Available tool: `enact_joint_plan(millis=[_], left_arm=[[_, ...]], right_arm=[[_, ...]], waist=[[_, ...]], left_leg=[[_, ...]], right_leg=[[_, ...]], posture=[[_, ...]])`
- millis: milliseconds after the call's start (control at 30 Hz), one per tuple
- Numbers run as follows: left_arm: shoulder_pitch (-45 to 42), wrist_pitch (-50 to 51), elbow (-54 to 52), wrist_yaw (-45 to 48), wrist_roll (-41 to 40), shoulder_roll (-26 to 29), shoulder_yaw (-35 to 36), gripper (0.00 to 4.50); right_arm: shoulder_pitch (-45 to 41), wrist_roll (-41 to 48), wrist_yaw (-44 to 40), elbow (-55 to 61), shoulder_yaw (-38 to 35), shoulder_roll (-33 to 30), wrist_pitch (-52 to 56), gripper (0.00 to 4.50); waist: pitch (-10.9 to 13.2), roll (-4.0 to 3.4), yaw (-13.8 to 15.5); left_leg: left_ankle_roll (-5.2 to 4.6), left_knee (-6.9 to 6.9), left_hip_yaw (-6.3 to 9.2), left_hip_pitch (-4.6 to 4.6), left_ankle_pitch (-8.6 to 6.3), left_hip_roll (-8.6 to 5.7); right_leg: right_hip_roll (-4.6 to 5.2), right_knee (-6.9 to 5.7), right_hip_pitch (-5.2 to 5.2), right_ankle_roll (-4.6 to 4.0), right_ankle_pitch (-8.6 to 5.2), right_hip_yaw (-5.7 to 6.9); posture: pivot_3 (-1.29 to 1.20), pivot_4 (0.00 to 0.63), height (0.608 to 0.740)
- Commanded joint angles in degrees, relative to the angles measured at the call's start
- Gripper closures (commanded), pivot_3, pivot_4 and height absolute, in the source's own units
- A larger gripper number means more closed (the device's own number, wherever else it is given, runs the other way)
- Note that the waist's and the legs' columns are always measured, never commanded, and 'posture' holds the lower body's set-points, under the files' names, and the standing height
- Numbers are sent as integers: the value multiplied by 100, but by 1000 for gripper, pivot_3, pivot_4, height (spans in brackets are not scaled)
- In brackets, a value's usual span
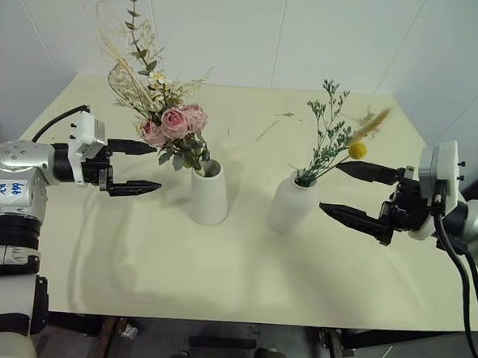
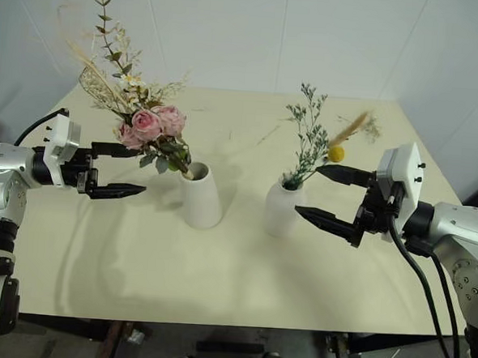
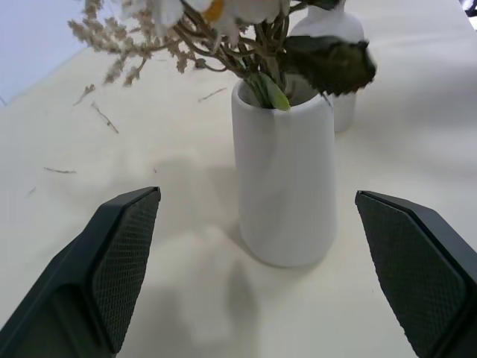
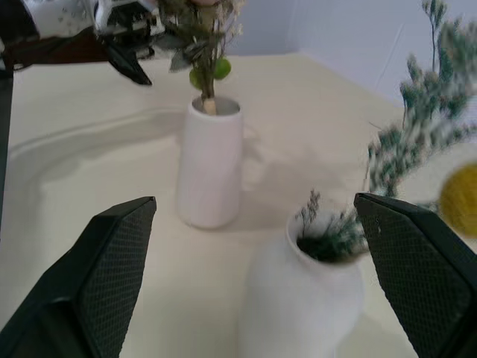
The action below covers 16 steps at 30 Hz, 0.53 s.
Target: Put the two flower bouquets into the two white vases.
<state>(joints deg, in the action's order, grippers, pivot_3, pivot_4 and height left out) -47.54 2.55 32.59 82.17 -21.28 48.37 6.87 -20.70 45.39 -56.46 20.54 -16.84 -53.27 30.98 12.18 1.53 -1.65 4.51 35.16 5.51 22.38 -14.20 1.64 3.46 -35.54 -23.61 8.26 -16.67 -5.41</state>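
On the table [image 1: 241, 285], the rose bouquet [image 1: 173, 126] stands in the tapered vase [image 1: 209, 193]; the green sprig bunch [image 1: 332, 144] stands in the rounded vase [image 1: 293, 203]. Left gripper [image 1: 146, 167] and right gripper [image 1: 329, 189] are both released, holding nothing.

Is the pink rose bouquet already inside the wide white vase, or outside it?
Inside. The pink rose bouquet leans left, its stems entering the mouth of the wide vase; the open left gripper is apart from it.

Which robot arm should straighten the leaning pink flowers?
Probably the left. The left gripper is open right beside the rose bouquet leaning in the wide vase. The right gripper is open by the bottle vase, farther away.
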Motion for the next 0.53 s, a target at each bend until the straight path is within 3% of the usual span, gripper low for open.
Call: enact_joint_plan(millis=[33,300,533], left_arm=[[550,308,-769,180,-465,347,516,25],[1740,723,-1816,-267,-737,551,1125,25],[2048,862,-2303,-627,-926,440,1316,25]], right_arm=[[354,-254,-407,-68,-640,-465,-214,0],[807,-679,-771,-563,-860,-634,-539,0],[589,-907,-975,-857,-645,-568,-896,0]], waist=[[1,-2,-12],[2,-3,-26],[2,-3,-10]], left_leg=[[0,0,-2,0,0,0],[-8,6,-9,-19,-4,8],[-2,9,-17,-21,1,8]], right_leg=[[1,1,0,0,0,-1],[-1,-15,6,-12,-6,-2],[1,-6,9,-13,-3,-4]], posture=[[0,150,740],[0,150,740],[0,150,740]])
